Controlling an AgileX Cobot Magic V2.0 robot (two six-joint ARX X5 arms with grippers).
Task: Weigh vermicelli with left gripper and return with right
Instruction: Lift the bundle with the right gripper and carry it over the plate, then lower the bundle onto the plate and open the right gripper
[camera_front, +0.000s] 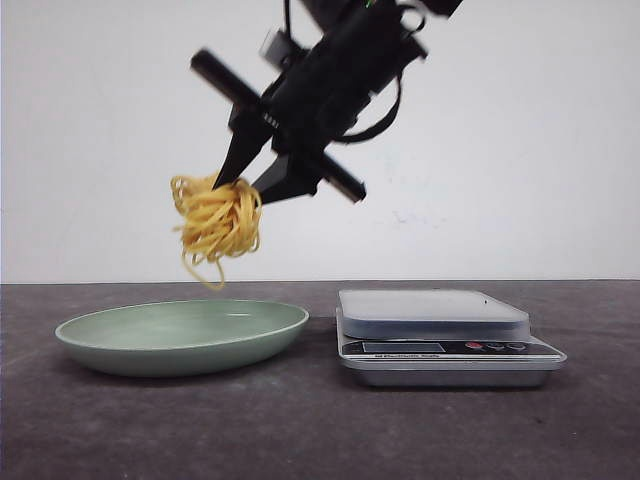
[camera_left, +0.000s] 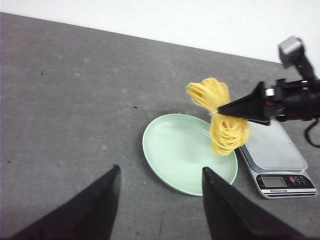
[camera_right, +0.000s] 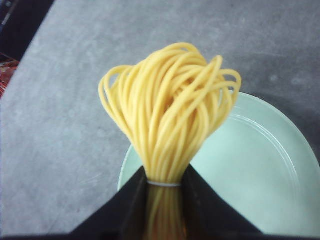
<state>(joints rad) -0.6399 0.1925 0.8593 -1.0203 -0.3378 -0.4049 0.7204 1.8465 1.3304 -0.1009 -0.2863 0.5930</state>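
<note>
Vermicelli (camera_front: 217, 222), a yellow looped bundle tied with a thin band, hangs in the air above the pale green plate (camera_front: 100, 345), right of its middle, touching nothing below it. The right tool (camera_front: 248, 180) pinches it at the band, its two tapered jaws pressed onto the waist of the bundle so the loops fan out beyond the tips; the right wrist view shows strands running on between the jaws as well. Gripping at the tied waist looks sensible, since it keeps the strands together as one load. Held over the plate and away from the scale (camera_front: 440, 335), the bundle appears to be on its return leg, with setting down on the plate the likely step left. The left tool (camera_left: 160, 200) holds nothing; its jaws stand spread apart, raised well back from the plate, probably to keep clear of the other arm.

The scale sits just beside the plate, its platform bare and its display and buttons facing the front camera. Both rest on a dark grey, slightly speckled table (camera_front: 320, 440). Behind it rises a plain white wall (camera_front: 520, 150) with no other features.
</note>
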